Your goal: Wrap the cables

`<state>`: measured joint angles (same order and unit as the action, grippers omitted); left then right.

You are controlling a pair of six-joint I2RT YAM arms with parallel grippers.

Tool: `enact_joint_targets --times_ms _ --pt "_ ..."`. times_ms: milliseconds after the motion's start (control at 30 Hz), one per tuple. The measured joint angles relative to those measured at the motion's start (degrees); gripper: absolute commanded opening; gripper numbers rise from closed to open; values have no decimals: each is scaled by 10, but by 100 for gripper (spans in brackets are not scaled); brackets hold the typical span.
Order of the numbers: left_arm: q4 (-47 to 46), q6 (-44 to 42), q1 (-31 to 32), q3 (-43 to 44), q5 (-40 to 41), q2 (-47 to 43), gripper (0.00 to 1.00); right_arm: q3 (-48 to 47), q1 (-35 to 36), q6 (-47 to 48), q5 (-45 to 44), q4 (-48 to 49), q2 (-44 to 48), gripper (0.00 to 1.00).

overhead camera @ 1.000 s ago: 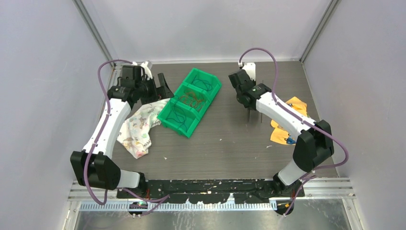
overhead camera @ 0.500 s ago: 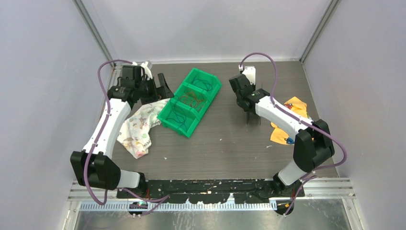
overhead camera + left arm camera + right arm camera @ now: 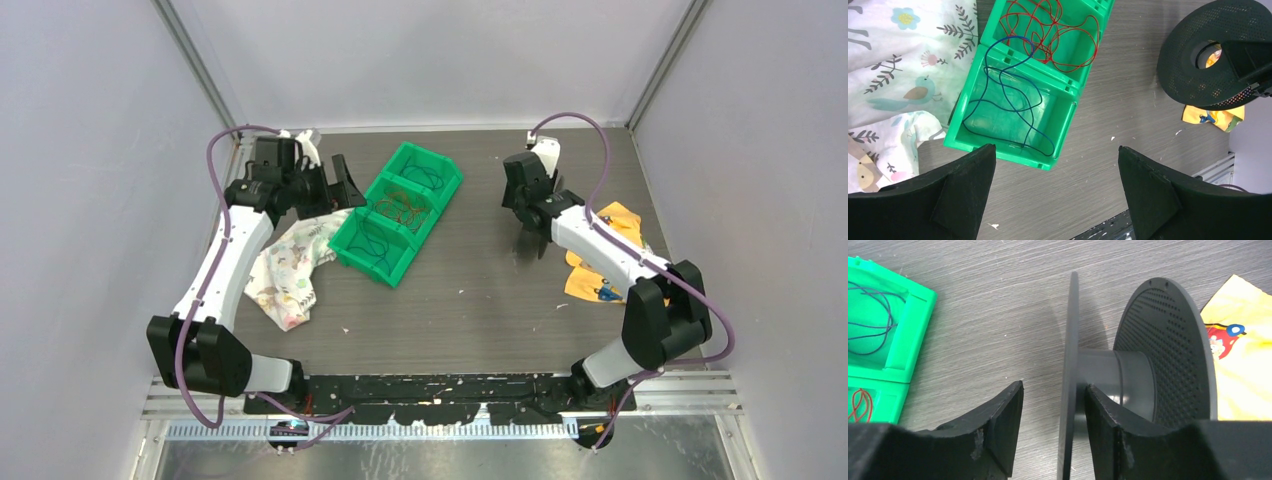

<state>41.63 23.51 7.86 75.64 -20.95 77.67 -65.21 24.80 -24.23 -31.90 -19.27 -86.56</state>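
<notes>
R hand [image 3: 1053,390] straddles spool [image 3: 1168,350] flange; L hand [image 3: 1054,150] wide over bin [image 3: 1065,125].

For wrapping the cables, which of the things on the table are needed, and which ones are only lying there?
For the job: blue cable and red cable, both loose in the green bin; black spool, probably what they get wound on.
Just lying about: floral cloth; yellow cloth.
</notes>
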Motion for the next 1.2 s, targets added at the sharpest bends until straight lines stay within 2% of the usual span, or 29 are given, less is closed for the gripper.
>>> enact_joint_targets --times_ms 200,433,667,967,1100,1200 --pt "33 -18 9 19 2 4 94 0 2 -1 16 -7 15 66" --pt "45 -35 38 49 7 17 95 -27 2 3 14 -37 57 67" --pt "59 -50 78 65 40 51 100 -24 1 17 -33 -46 122 71" --pt "72 -68 145 151 86 121 100 0 -58 18 -41 -107 137 81" --pt "76 -67 176 255 141 214 100 12 -65 10 -22 -129 136 82" --pt "80 -75 193 378 176 321 85 11 -66 6 -17 -130 137 82"
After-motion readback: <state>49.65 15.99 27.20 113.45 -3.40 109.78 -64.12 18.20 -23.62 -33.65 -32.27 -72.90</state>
